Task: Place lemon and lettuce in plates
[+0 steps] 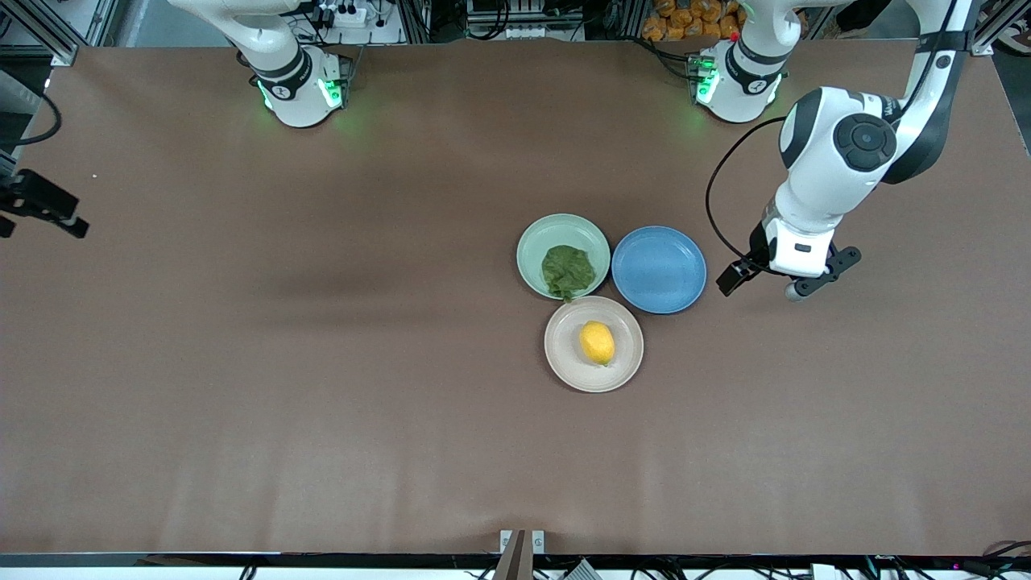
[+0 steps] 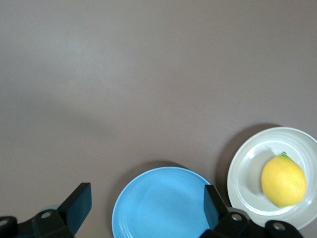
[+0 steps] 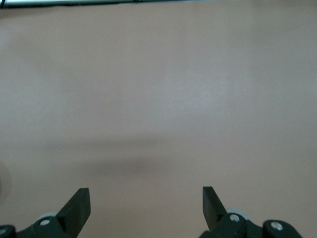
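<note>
while both arms hang clear of the dishes, the lemon (image 1: 597,342) sits in the beige plate (image 1: 560,361), the one nearest the front camera. the lettuce (image 1: 567,271) lies in the mint green plate (image 1: 532,242), just above it in the front view, one edge of the leaf reaching the rim where the two plates meet. beside the green plate, toward the left arm's end, sits a blue plate (image 1: 659,269) with nothing on it. the left gripper (image 1: 777,283) hovers over bare table (image 1: 242,362) just past the blue plate, fingers spread wide and holding nothing. the right gripper (image 3: 146,206) is out at the right arm's end, probably the dark shape at the front view's edge; its wrist view shows fingers wide apart over bare table.
</note>
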Available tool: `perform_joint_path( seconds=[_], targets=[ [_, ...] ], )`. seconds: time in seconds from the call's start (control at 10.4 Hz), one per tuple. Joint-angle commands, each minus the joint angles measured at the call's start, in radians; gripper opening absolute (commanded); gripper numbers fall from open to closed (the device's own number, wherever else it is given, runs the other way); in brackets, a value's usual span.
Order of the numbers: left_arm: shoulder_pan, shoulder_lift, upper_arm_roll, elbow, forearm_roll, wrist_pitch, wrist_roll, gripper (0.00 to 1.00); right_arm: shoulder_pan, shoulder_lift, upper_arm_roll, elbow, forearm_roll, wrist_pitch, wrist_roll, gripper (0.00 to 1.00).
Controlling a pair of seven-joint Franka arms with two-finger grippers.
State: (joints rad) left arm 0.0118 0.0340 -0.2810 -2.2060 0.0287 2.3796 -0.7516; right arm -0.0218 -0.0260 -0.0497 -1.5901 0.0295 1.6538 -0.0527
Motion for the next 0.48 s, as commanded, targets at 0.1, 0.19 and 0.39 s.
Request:
perform_joint_path(
  seconds=[0.1,0.19,0.39],
  targets=[
    [0.036,-0.071,0.005,0.048,0.005,-0.066,0.277,1.0,0.0,-0.086,0.025,-0.111,0.012,0.011,-0.004,1.0],
    [0.048,-0.078,0.005,0.093,0.004,-0.129,0.347,1.0,0.009,-0.087,0.028,-0.11,0.012,0.009,-0.004,1.0],
    [0.068,-0.077,0.006,0.23,-0.001,-0.308,0.493,1.0,0.01,-0.087,0.031,-0.11,0.01,0.009,-0.006,1.0]
  ],
)
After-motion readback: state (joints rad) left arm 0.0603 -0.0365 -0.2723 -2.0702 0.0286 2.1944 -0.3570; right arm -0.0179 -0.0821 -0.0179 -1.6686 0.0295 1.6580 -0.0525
